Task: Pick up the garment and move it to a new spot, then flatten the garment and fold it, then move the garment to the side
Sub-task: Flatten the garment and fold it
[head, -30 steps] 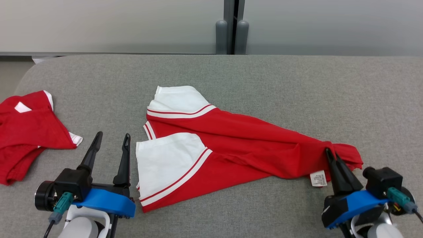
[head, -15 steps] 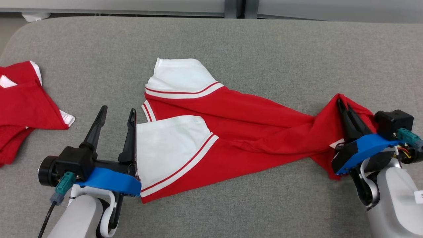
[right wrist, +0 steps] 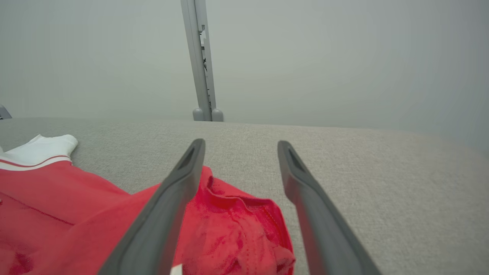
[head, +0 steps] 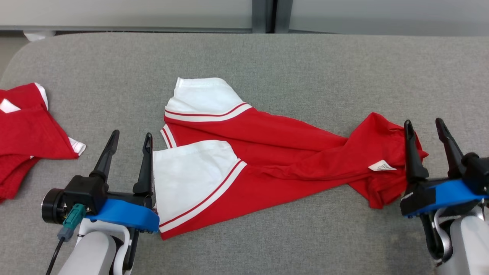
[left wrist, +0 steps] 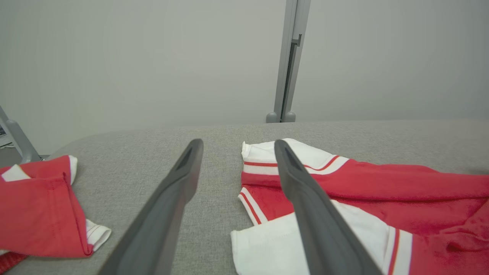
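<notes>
On the grey surface (head: pixel 267 57) the garment (head: pixel 275 152) lies twisted; left gripper (head: pixel 131 133) and right gripper (head: pixel 423 121) flank its ends, fingers (head: pixel 145 168) open, probably poised to flatten it.

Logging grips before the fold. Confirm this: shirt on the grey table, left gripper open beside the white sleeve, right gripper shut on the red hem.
One error: the right gripper is open, not shut. The right wrist view shows its fingers spread, the red hem lying loose. Shirt on the grey table, left gripper open beside the white sleeve: correct.
</notes>
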Robot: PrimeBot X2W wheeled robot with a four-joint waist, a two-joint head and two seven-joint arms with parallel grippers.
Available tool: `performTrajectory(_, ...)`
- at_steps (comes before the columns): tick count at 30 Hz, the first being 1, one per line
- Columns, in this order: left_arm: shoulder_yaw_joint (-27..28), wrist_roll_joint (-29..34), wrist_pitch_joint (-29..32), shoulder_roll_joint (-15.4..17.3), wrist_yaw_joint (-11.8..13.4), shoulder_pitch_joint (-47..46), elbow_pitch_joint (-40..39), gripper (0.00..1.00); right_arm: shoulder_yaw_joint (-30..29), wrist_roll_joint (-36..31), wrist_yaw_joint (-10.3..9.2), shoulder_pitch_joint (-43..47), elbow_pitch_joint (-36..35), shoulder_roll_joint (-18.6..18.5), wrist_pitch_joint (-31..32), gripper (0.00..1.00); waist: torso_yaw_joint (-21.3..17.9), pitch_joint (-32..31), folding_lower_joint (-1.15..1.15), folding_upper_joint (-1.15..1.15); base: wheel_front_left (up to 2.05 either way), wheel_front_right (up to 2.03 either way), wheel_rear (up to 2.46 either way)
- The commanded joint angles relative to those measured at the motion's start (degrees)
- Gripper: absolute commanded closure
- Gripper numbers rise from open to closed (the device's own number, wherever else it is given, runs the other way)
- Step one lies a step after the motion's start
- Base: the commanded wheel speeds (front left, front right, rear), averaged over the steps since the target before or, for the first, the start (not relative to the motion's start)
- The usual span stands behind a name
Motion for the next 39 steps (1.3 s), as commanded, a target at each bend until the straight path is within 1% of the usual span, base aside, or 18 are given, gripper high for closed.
performTrajectory(1, 0.31, 0.18, -0.25, -0.01, 0.15, 0.84, 0.18, 0.00, -0.06, -0.45, 0.00, 1.89, -1.39, 0.60, 0.13, 0.00, -0.98, -1.38, 0.00, -0.01, 0.00, 0.00, 0.00)
performTrajectory(7, 0.08, 0.41, -0.25, 0.51, 0.31, 3.79, 0.81, 0.00, 0.16, -2.00, 0.00, 11.72, -11.05, 3.13, 3.85, 0.00, -2.14, -5.39, 0.00, -0.01, 0.00, 0.00, 0.00)
performTrajectory(11, -0.48, 0.16, 0.47, 1.03, 0.72, 5.93, 0.69, 0.00, 0.87, -1.50, 0.00, 17.09, -16.20, 4.47, 6.79, 0.00, -2.71, -7.49, 0.00, -0.01, 0.00, 0.00, 0.00)
performTrajectory(18, -0.88, -0.28, 1.23, 1.27, 1.33, 7.66, -0.18, 0.00, 1.16, -0.90, 0.00, 19.75, -19.33, 5.06, 8.75, 0.00, -2.94, -8.55, 0.00, -0.01, 0.00, 0.00, 0.00)
performTrajectory(28, -1.06, -0.65, 2.31, 1.79, 1.84, 7.24, -0.57, 0.00, 1.04, -0.89, 0.00, 20.18, -20.85, 5.24, 9.75, 0.00, -2.93, -8.32, 0.00, -0.01, 0.00, 0.00, 0.00)
performTrajectory(30, -1.27, -0.83, 3.37, 1.88, 1.36, 5.70, -0.21, 0.00, 1.08, -0.78, 0.00, 19.80, -21.22, 5.26, 9.97, 0.00, -2.85, -7.41, 0.00, -0.01, 0.00, 0.00, 0.00)
performTrajectory(33, -1.95, -1.75, 6.63, 1.75, 0.17, 3.56, 1.86, 0.00, 1.45, -0.56, 0.00, 18.65, -20.80, 5.26, 9.68, 0.00, -2.92, -5.79, 0.00, -0.01, 0.00, 0.00, 0.00)
performTrajectory(39, -2.89, -4.56, 13.05, 0.83, -3.05, -2.34, 9.90, 0.00, 2.00, -0.49, 0.00, 16.89, -20.20, 5.25, 9.19, 0.00, -3.12, -2.12, 0.00, -0.01, 0.00, 0.00, 0.00)
